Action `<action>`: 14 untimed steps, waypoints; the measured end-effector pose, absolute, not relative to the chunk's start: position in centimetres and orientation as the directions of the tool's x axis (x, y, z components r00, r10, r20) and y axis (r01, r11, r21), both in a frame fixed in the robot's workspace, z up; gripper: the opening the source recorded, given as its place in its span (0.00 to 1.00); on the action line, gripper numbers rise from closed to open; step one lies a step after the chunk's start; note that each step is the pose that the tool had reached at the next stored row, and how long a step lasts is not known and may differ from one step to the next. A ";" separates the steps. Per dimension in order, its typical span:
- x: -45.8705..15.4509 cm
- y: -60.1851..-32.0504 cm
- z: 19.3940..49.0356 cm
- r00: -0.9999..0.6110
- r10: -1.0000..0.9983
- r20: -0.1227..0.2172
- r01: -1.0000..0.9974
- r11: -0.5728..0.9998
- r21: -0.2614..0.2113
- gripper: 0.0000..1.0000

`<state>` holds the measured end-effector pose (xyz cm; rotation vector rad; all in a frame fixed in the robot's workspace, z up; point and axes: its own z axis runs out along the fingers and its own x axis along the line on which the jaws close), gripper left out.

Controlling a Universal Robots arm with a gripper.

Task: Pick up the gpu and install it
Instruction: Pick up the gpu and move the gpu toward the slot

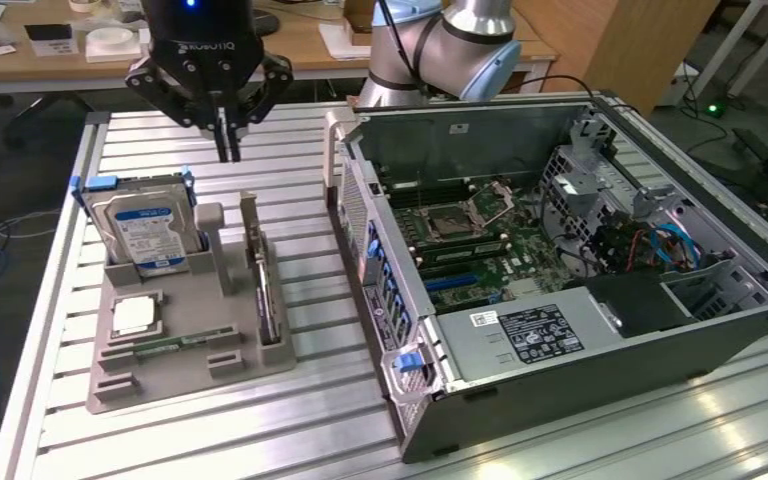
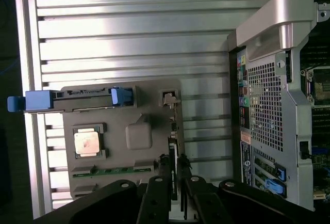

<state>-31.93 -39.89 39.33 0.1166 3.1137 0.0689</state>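
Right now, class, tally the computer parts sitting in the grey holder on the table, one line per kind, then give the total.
Hard drive: 1
Processor chip: 1
Memory stick: 1
gpu: 1
Total: 4

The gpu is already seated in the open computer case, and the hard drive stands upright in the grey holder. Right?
No. In the exterior view the gpu stands on edge in the grey holder, not in the computer case. The hard drive does stand upright in that holder.
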 end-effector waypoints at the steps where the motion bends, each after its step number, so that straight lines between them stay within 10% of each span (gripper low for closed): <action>1: -31.9 -39.9 39.3 -0.997 0.075 -0.023 0.074 0.996 0.045 0.17; 14: -31.9 -39.9 39.3 -0.997 0.067 -0.023 0.066 0.997 0.045 0.65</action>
